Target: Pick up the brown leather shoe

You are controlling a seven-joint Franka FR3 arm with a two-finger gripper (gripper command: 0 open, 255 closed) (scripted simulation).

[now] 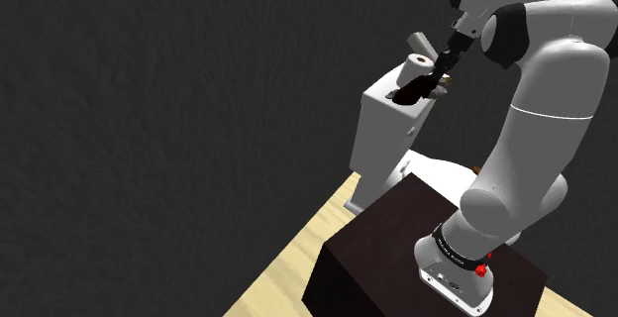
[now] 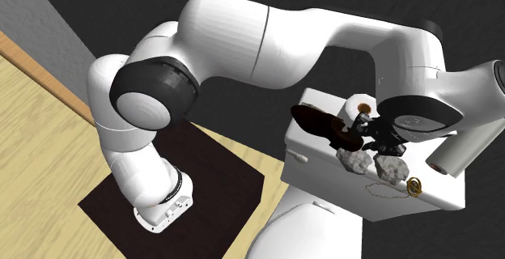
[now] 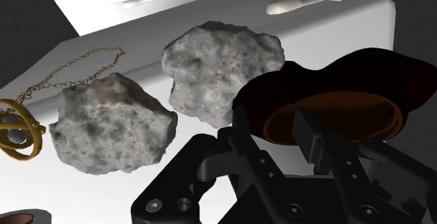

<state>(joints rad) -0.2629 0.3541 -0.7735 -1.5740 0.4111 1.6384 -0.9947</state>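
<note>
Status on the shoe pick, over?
End effector at rim of dark brown shoe, grip unconfirmed. Shoe at white tank top. Grey rock close beside shoe, not on it.

A glossy white arm (image 1: 540,137) of rounded, tube-like links with dark grey joints (image 2: 154,95), a black ring with what may be small white lettering and red spots at its base (image 1: 451,273), and a black gripper (image 3: 273,135) dotted with round screw holes.
</note>
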